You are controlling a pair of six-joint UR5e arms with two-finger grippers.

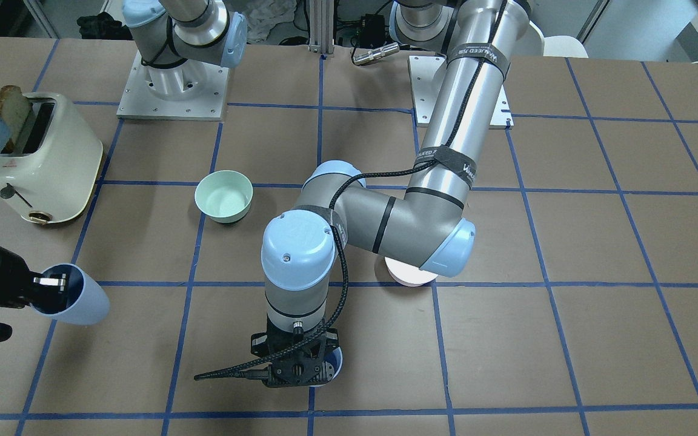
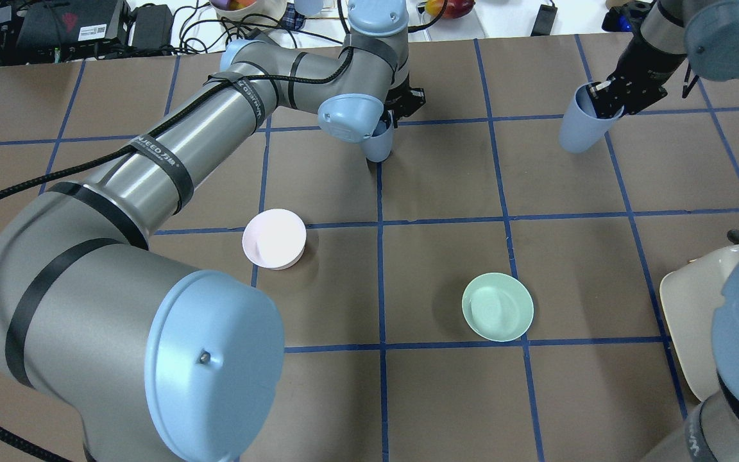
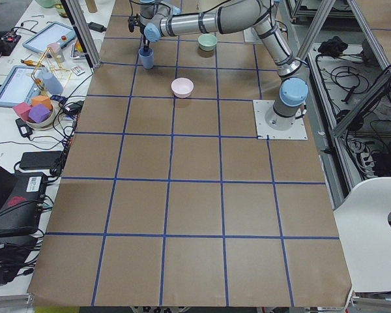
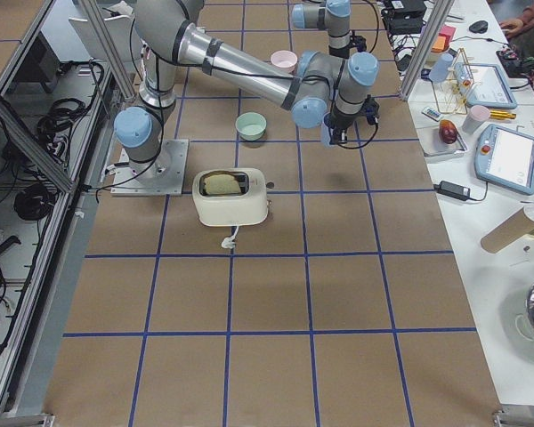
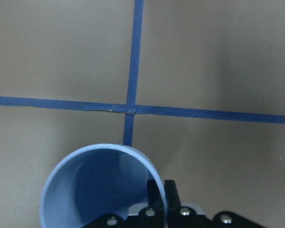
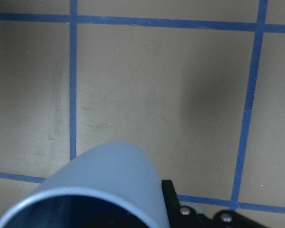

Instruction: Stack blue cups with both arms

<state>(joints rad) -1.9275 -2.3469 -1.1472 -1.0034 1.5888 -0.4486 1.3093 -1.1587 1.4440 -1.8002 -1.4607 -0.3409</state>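
One blue cup [image 2: 378, 145] stands upright by a tape crossing at the far middle of the table. My left gripper [image 2: 390, 120] is shut on its rim, one finger inside and one outside, as the left wrist view [image 5: 157, 192] shows on the cup [image 5: 95, 190]. The cup touches the table. The second blue cup [image 2: 580, 123] is tilted and held above the table at the far right. My right gripper [image 2: 602, 95] is shut on its rim. In the front view the cup [image 1: 79, 297] hangs from that gripper [image 1: 52, 283].
A pale pink bowl [image 2: 274, 239] sits left of centre and a mint-green bowl [image 2: 498, 307] right of centre, both nearer the robot. A cream toaster [image 1: 46, 157] with toast stands at the robot's right. The left forearm [image 2: 203, 128] spans the left half.
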